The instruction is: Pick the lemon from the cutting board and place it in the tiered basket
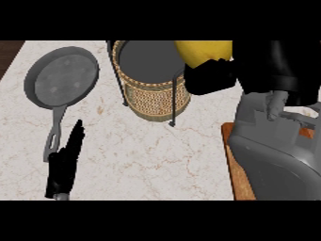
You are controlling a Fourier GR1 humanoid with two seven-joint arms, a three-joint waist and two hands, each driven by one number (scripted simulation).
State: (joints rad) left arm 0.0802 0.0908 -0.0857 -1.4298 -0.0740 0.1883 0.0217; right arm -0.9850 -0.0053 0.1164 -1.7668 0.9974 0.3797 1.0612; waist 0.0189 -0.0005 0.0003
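The yellow lemon (200, 51) is up at the top of the view, over the right rim of the tiered basket (156, 96), a woven wicker tub with a grey inside and thin dark frame legs. My right hand (260, 66) is curled round the lemon and hides its right and lower sides. The grey right forearm (281, 155) covers most of the wooden cutting board (236, 176), of which only the left edge shows at the lower right. My left hand (65, 160) rests open at the lower left, fingers straight and pointing up, holding nothing.
A grey frying pan (62, 77) lies at the upper left, its handle (53, 134) running down towards my left hand. Marble counter (156, 155) spreads between the pan, basket and board. Dark floor shows beyond the counter's left edge.
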